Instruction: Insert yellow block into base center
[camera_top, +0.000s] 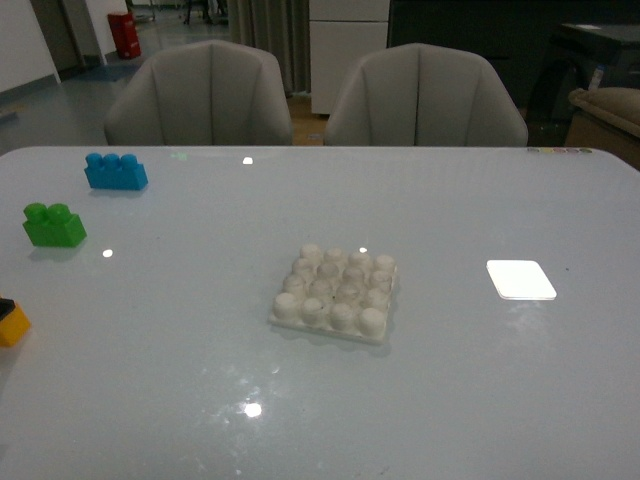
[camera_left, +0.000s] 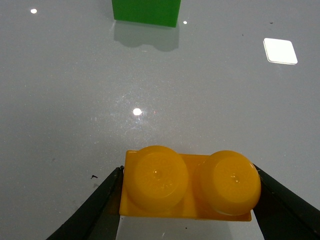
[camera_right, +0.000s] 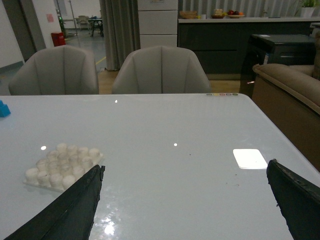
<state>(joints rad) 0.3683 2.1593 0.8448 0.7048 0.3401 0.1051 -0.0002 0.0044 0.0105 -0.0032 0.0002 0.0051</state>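
Note:
The yellow block (camera_left: 189, 184), studs facing the camera, sits between the two black fingers of my left gripper (camera_left: 187, 192), which is shut on its short ends. In the front view only a corner of the yellow block (camera_top: 12, 323) shows at the far left edge, over the table. The white studded base (camera_top: 337, 293) lies flat at the table's middle, well right of the block; it also shows in the right wrist view as the base (camera_right: 62, 165). My right gripper (camera_right: 185, 192) is open above the table, nothing between its fingers.
A green brick (camera_top: 53, 225) and a blue brick (camera_top: 115, 171) stand at the back left; the green brick (camera_left: 146, 11) lies just beyond the held block. A flat white rectangle (camera_top: 520, 279) lies right of the base. Two chairs (camera_top: 205, 95) stand behind the table.

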